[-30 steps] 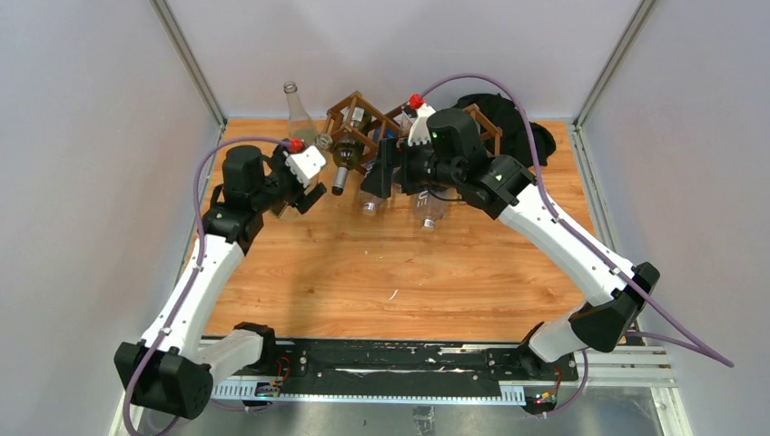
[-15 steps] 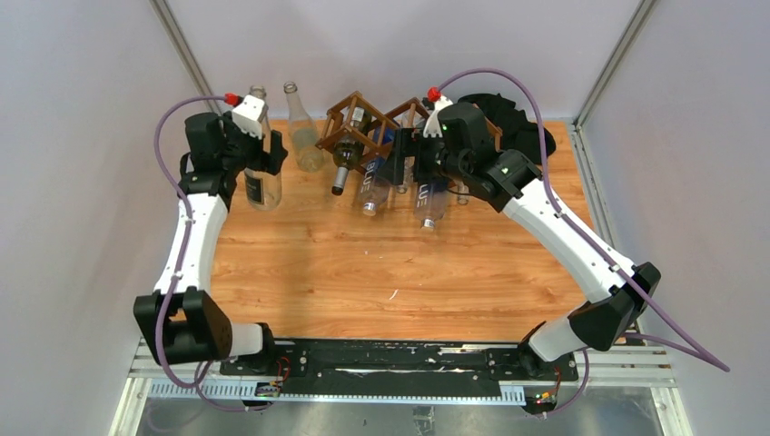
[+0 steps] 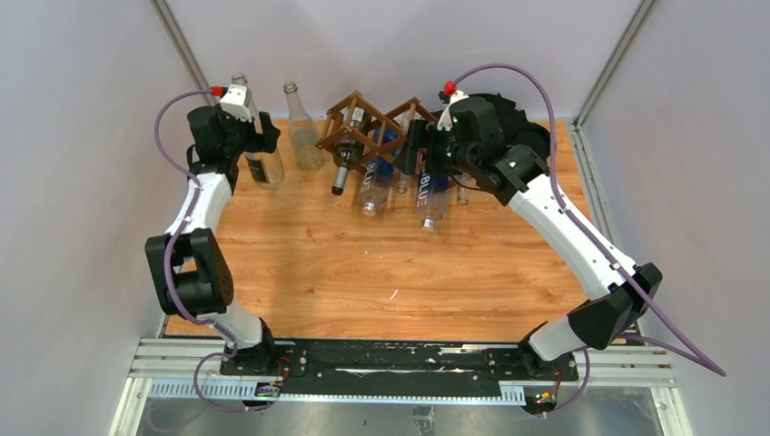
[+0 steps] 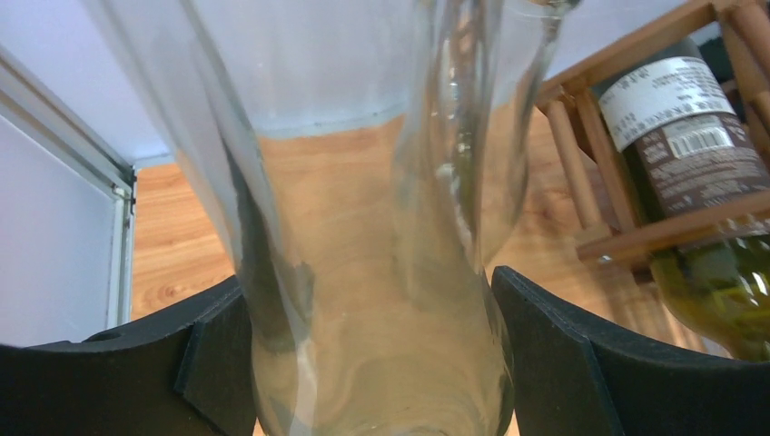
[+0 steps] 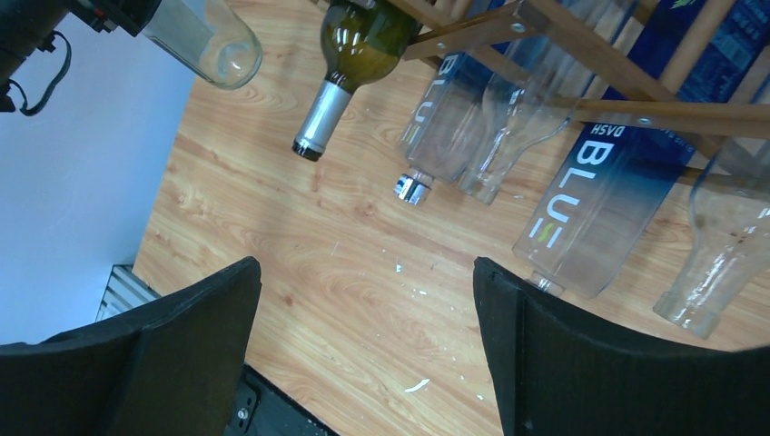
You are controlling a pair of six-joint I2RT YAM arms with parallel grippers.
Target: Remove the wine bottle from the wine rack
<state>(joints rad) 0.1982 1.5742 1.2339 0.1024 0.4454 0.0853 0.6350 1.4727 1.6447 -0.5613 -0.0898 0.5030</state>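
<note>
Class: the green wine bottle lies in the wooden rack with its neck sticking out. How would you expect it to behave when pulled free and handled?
The green wine bottle is smooth glass, so probably slippery and breakable if dropped. Being round, it would likely roll once clear of the wine rack slats. Its fill is unclear, so weight is uncertain.

Wine rack [image 5: 626, 111] matt wood; clear bottle [image 4: 381, 318] smooth glossy glass; table [image 3: 363, 272] wood-grain finish

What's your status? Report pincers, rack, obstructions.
Left pincer shut on clear bottle, upright, far left. Right pincer open, empty, at wine rack. Green wine bottle racked, neck out. Blue-labelled bottles alongside.
</note>
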